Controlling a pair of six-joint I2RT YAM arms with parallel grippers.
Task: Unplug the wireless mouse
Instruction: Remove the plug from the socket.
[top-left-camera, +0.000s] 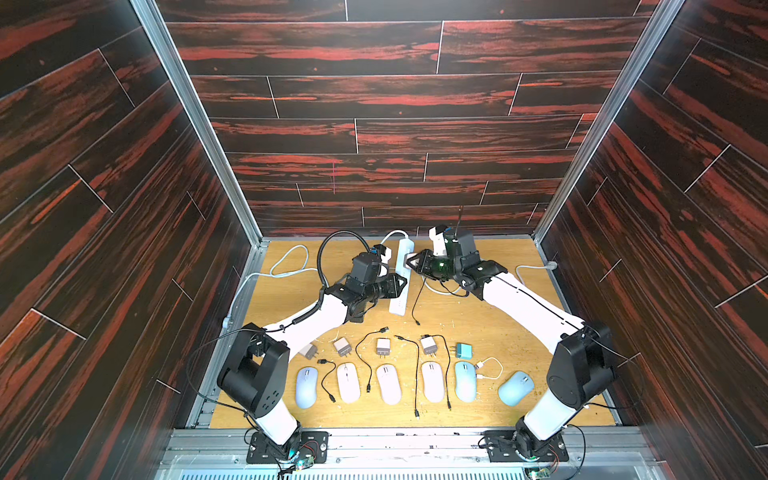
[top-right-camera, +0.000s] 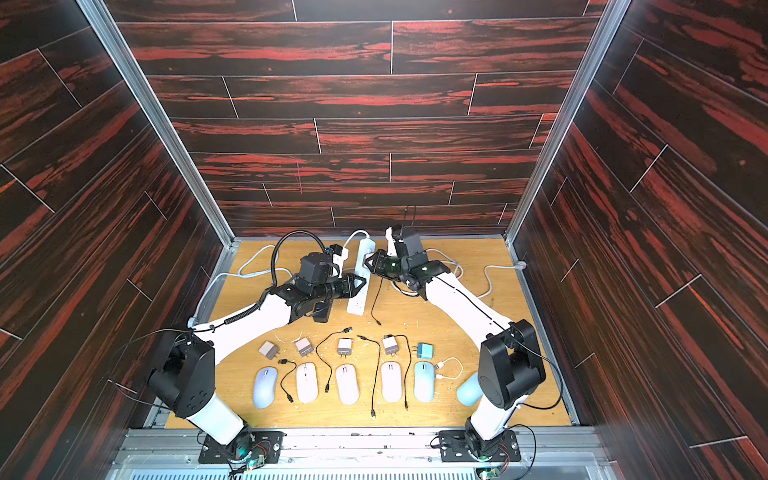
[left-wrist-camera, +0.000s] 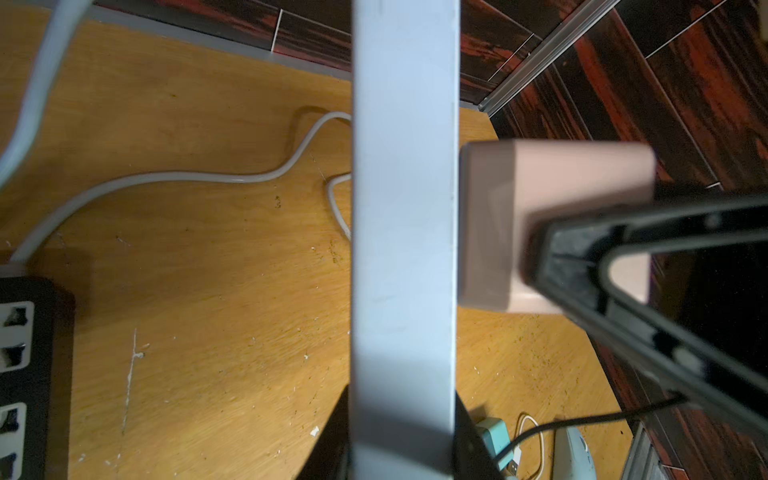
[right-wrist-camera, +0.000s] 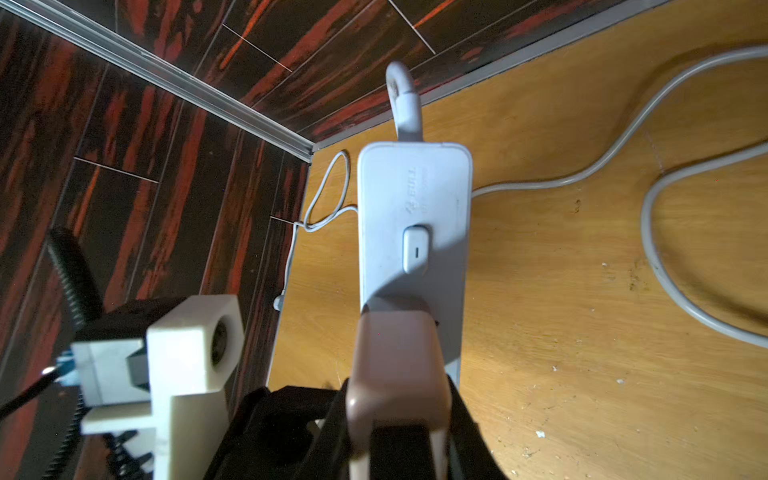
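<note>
Right claw is pinched onto a smooth, round-cornered pinkish charger adapter, its black fingers flat against two sides of the block. The adapter is seated in the matte white power strip, just below the strip's rocker switch. Left claw is clamped across the same slim, straight-edged strip nearer its free end. A thin black cable droops from beneath the right claw to a loose connector hanging above the desk, a yellow wood-grain board that is scuffed and speckled with crumbs. The glossy, oval wireless mice lie in a row along the near edge, well apart from the strip, with small square chargers lined up just behind them. Grey cords loop beside the strip toward both rear corners, and bare board lies between strip and chargers. Dark, red-streaked plank walls close in three sides. Both white forearms slant inward from the near-edge bases, and the wrists meet over the strip.
</note>
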